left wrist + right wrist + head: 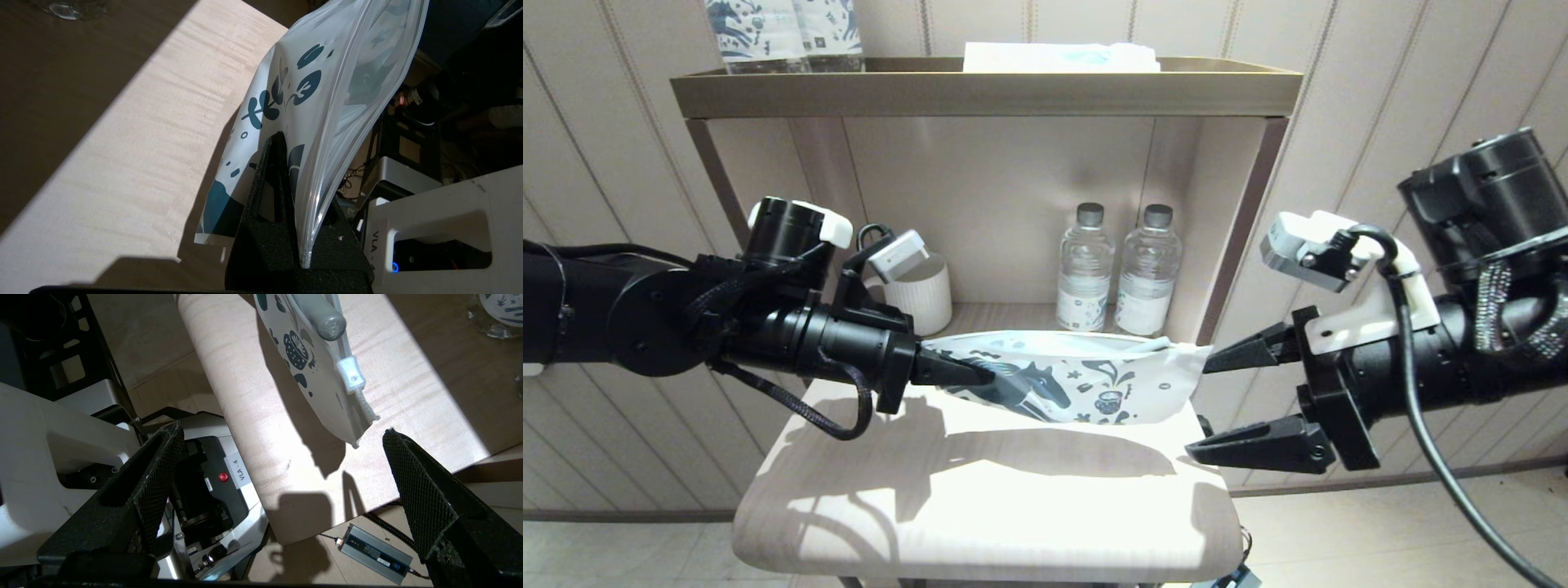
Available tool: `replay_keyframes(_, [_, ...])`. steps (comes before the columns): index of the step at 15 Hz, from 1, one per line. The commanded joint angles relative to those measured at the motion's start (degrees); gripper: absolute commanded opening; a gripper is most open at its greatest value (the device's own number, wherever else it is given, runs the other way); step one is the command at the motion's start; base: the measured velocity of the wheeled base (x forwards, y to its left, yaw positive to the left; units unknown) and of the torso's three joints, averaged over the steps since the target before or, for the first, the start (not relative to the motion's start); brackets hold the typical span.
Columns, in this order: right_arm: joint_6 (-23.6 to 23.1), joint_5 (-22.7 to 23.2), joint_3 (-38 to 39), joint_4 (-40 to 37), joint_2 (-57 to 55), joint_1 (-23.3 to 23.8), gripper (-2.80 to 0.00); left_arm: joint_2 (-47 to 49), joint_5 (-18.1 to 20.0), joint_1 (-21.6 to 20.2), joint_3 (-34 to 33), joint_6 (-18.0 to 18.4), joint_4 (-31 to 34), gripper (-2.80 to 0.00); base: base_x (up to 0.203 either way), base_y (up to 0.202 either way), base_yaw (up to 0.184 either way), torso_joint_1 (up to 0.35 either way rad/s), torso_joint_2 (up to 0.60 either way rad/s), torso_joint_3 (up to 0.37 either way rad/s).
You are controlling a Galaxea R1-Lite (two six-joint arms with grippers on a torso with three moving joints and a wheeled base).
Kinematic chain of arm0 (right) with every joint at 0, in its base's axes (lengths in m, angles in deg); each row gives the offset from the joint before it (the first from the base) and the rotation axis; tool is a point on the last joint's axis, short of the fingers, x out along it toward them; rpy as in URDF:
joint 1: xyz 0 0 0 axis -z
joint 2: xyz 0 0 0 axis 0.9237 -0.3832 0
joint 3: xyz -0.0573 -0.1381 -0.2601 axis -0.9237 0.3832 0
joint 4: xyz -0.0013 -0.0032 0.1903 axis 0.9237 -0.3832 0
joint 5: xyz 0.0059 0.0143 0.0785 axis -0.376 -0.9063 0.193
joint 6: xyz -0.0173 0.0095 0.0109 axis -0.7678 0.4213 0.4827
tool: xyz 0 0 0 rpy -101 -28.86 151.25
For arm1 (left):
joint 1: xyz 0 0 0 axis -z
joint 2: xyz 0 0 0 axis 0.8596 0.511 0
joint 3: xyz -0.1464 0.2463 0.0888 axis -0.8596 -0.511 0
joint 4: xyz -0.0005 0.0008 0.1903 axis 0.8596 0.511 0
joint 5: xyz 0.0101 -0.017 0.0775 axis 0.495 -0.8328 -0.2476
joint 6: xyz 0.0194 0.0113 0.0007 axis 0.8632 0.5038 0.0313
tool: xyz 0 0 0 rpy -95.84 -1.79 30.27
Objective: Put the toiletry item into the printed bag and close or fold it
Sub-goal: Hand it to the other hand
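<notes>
My left gripper (980, 374) is shut on the left end of the printed bag (1086, 384), a white pouch with a dark blue horse. It holds the bag level above the wooden table (980, 498). In the left wrist view the bag (327, 81) stands pinched edge-on between the black fingers (269, 179). A grey rounded rod end (327, 318), apparently the toothbrush handle, lies in the bag's (302, 367) top edge. A white slider (351, 373) sits near the bag's right end. My right gripper (1201, 407) is open just right of that end, not touching it.
Two clear water bottles (1086, 269) and a white ribbed cup (919, 294) stand in the shelf niche behind the bag. The top shelf holds horse-labelled bottles (784, 33) and a flat white-and-blue packet (1058, 57). The shelf's right post (1241, 237) is close to my right gripper (282, 433).
</notes>
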Motion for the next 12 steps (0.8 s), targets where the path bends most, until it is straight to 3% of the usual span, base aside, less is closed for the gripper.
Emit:
replay_keyframes(1, [-0.1,0.4,-0.7,0.7,-4.2,0.0,0.00,-0.3,0.3,-0.1,-0.3,0.1,0.0,-2.80,0.000,0.000,0.000,0.000,0.00,0.000])
replay_keyframes(12, [-0.8,1.7,-8.2,1.7,-12.4,-0.4,0.00,-0.2,0.5,0.0,-0.6,0.5,-0.1,-2.80,0.000,0.000,0.000,0.000,0.00,0.000])
